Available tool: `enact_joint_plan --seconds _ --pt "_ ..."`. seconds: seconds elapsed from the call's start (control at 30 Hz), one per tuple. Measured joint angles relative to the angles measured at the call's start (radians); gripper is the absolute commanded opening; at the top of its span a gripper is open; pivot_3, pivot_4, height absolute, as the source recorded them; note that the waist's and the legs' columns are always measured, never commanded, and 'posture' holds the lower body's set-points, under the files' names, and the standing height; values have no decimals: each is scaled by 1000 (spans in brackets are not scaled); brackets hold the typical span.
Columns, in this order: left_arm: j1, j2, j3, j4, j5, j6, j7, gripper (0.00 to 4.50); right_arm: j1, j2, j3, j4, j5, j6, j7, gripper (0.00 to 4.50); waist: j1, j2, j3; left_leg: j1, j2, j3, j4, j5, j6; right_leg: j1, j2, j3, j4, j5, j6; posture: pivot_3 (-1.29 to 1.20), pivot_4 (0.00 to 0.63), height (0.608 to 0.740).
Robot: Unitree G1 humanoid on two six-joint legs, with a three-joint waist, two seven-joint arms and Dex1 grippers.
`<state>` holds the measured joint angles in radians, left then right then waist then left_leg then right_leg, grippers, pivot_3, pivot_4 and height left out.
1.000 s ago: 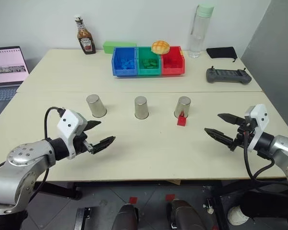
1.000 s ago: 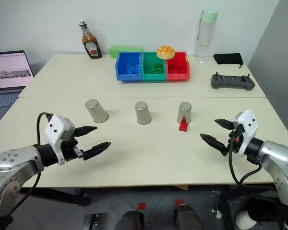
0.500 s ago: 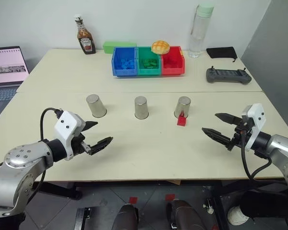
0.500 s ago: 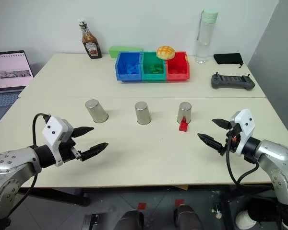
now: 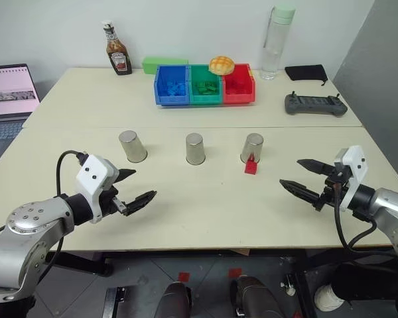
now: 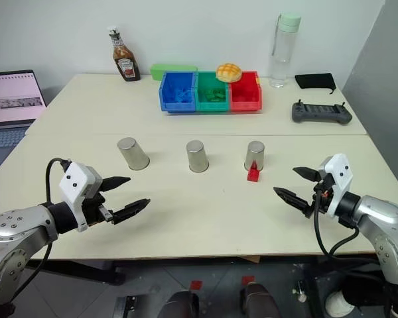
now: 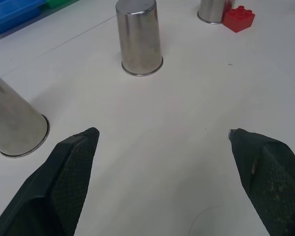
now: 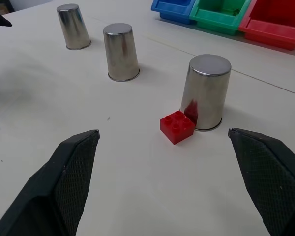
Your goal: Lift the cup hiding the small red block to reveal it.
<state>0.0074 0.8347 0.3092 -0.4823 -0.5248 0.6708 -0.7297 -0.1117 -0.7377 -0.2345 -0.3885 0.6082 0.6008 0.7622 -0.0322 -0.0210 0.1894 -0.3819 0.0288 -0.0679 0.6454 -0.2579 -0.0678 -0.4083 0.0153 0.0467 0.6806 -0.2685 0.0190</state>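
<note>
Here both hands gape wide, small red block (image 5: 251,166) touching the right cup (image 5: 252,148).

Left wrist view. Two black textured fingers (image 7: 64,187) of the left gripper (image 7: 162,142) stand wide apart over a pale cream table (image 7: 187,88). An inverted silver metal tumbler (image 7: 138,37) stands upright — the landmark. A second tumbler (image 7: 12,123) stands nearer one finger; beyond the landmark, a small red studded brick (image 7: 239,18) touches a third tumbler (image 7: 214,10).
</note>
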Motion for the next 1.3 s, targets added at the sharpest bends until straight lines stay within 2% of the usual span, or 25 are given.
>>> enact_joint_plan --seconds 1.3 --pt "-10 6 0 0 0 3 -4 4500 -20 11 12 -41 13 38 -40 4470 0 0 0 0 0 0 0 0 0 0 0 0 0 0 0 0 150 740"
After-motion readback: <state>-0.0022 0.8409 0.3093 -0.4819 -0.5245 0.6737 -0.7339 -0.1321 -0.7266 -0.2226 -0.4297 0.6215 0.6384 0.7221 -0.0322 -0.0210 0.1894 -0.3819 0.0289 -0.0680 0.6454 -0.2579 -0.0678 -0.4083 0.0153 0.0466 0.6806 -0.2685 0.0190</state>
